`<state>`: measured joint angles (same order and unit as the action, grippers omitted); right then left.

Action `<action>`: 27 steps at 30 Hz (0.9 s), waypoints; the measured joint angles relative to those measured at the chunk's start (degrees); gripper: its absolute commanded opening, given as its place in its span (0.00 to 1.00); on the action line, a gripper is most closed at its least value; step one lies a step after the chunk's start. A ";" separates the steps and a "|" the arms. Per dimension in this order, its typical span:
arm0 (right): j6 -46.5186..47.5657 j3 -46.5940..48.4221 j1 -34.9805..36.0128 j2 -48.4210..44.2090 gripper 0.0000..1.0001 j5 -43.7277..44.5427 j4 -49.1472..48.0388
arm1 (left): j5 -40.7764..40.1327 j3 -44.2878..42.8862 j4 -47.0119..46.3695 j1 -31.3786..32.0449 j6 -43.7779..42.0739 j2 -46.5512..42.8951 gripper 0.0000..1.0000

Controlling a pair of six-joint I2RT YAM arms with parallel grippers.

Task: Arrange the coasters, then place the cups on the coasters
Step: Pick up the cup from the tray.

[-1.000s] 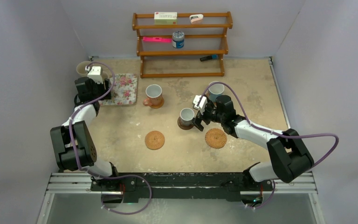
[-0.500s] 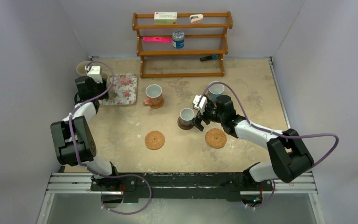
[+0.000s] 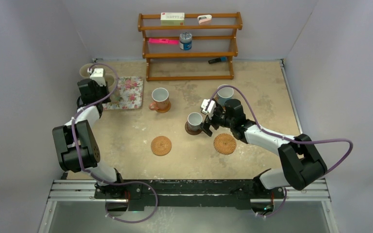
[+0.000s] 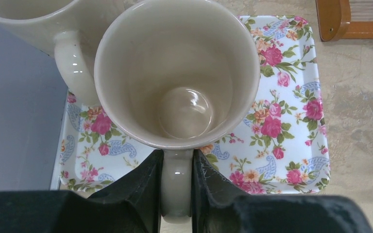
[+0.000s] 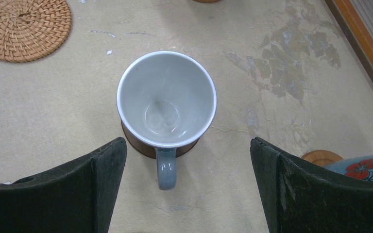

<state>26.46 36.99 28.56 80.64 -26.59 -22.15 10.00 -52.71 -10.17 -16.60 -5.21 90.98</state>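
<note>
Cream mug (image 4: 177, 73), handle pinched by left gripper (image 4: 177, 167); grey mug (image 5: 166, 97) between the spread fingers of right gripper (image 5: 187, 148).
Left gripper: both fingers pressed on the handle, with the upright mug directly ahead over the floral tray (image 4: 291, 121); second cream mug (image 4: 29, 19) just beside it, ahead-left. Right gripper: jaws wide, gripping nothing; grey mug upright on dark brown coaster (image 5: 136, 143), handle toward the wrist; bare woven coaster (image 5: 24, 26) farther ahead-left.

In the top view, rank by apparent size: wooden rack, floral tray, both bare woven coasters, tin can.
1. Wooden rack
2. floral tray
3. left woven coaster and right woven coaster: alike, so tied
4. tin can, smallest
</note>
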 measured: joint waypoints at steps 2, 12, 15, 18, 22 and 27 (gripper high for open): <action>0.00 0.00 -0.02 0.00 0.99 0.00 0.00 | 0.28 -0.02 0.13 -0.15 0.09 0.00 0.11; 0.04 0.00 -0.02 0.00 0.99 0.00 0.02 | 0.55 -0.13 0.37 -0.15 0.11 -0.09 0.00; 0.07 0.00 -0.02 0.00 0.99 0.00 0.02 | 1.16 0.22 0.52 -0.15 0.11 -0.79 0.00; 0.13 0.00 -0.02 0.00 0.99 0.00 0.00 | 1.88 1.79 0.68 -0.15 0.11 -2.73 0.00; 0.15 0.00 -0.02 0.00 0.99 0.00 0.00 | 2.73 4.31 0.90 -0.15 0.13 -5.92 0.00; 0.15 0.00 -0.02 0.00 0.99 0.00 0.02 | 3.61 6.01 0.68 -0.15 0.17 -9.22 0.00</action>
<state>26.61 36.99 28.53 80.64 -26.59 -22.13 13.61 -46.70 -9.50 -16.75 -5.04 81.76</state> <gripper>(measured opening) 0.987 0.248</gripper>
